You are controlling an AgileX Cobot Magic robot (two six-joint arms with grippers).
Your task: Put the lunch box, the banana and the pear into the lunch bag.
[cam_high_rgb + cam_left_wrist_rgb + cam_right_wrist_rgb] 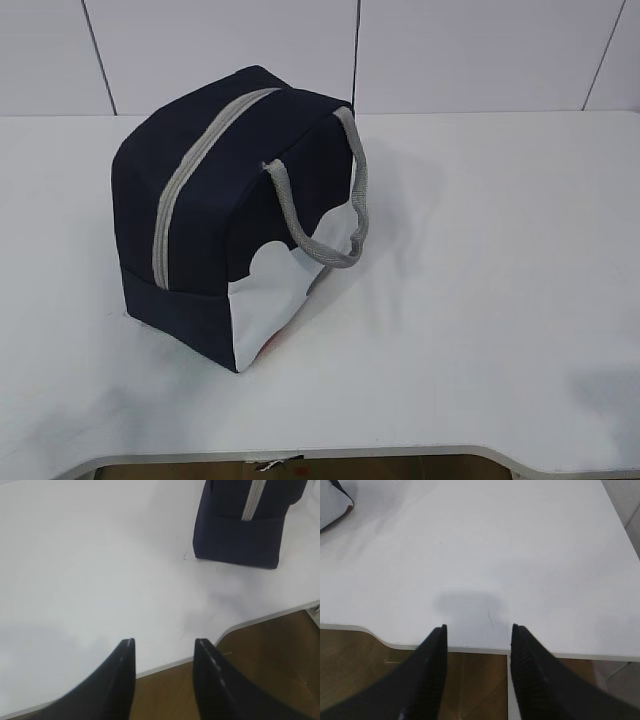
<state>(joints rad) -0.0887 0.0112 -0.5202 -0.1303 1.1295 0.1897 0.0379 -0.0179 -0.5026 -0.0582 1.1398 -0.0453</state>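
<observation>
Lighting: bright, even, diffuse from above; white counter (pixel 480 300) near washed out, no hard glare. Shadows: soft, faint grey patch lower right of the exterior view; blurred smudge at centre of the right wrist view above the right pincer (pixel 477 630). Focus: left pincer (pixel 165 645) fingers dark, soft-edged, underexposed. Overall mild softness, low detail, slight noise.

A white, smooth-topped table (pixel 480 300) is carrying one boxy navy-blue fabric lunch bag (pixel 215 215), sitting zipped left of the frame's centre.
</observation>
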